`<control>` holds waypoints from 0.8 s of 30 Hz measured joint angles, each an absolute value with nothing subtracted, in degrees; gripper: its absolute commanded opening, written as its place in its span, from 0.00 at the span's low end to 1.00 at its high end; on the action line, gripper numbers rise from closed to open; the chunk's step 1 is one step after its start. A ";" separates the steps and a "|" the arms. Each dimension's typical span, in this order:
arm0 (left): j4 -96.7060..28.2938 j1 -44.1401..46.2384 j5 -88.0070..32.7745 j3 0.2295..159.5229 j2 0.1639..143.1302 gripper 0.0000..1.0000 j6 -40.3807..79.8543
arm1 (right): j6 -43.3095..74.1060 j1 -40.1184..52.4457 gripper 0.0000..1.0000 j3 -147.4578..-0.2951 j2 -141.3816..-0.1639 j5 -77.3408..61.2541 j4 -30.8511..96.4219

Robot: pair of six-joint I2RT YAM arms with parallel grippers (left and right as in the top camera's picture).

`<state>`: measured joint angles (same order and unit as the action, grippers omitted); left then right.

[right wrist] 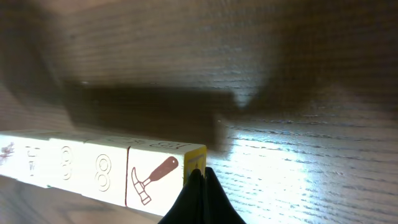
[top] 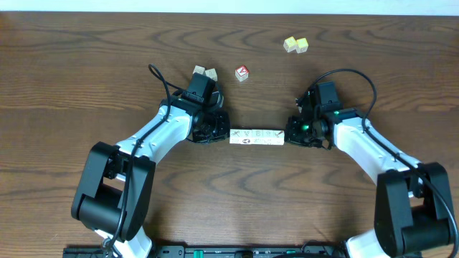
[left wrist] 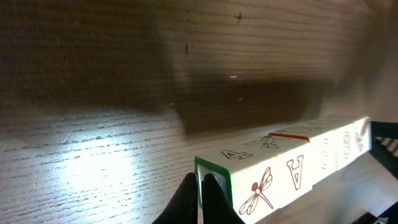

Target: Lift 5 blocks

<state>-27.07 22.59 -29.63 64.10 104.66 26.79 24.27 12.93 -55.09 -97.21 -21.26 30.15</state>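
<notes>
Between the two grippers, at the middle of the table (top: 237, 193), the blocks (top: 256, 136) are lined up end to end in one straight whitish row. The left gripper (top: 225, 134) is set against one end of the row and the right gripper (top: 288, 134) against the other, so that the row is squeezed lengthwise between them. In the left wrist view the fingers (left wrist: 186, 200) are seen pressed together with nothing between them. Their tips are laid against a green-edged end face, and a dragonfly and a letter A are printed on the nearer side faces. In the right wrist view the fingers (right wrist: 200, 193) are likewise closed tight on each other, and their tips touch a yellow-edged end face, next to a face on which a hammer is printed. In both wrist views a dark shadow is cast on the wood apart from the row, and the row appears to be held clear of the table surface. Farther back, a cube with a red face (top: 242, 72) is seen. Two tan cubes (top: 204, 72) lie just beside the left arm, and two pale yellow cubes (top: 295, 45) sit side by side near the far edge, all well apart from the row.
</notes>
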 measured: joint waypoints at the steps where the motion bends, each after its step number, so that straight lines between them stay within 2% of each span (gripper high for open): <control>1: -27.11 22.57 -29.63 64.10 104.66 0.07 26.79 | 24.27 12.88 0.01 -55.11 -96.77 -21.26 30.15; 24: -28.45 22.55 -29.39 64.07 103.74 0.07 26.79 | 24.25 12.75 0.01 -55.68 -95.46 -22.09 30.48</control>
